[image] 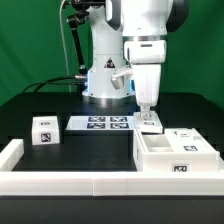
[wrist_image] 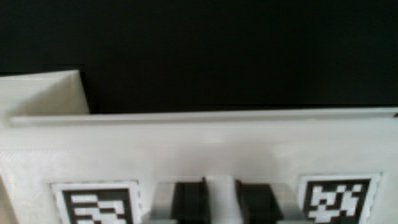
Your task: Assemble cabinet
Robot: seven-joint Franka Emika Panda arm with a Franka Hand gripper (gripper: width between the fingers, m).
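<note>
You get bright, even light in the exterior view: the white cabinet at the lower right of the frame nearly washes out against the black desk, and its shadows are faint. That view is sharp enough but coarse. Your wrist view is dimmer and blurred: the tags smear, and the end effector fingers are out of focus.

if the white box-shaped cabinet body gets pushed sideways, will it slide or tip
The cabinet body looks low and wide, so it would probably slide rather than tip. Its thin walls and open top suggest a light, fairly stiff shell.
</note>
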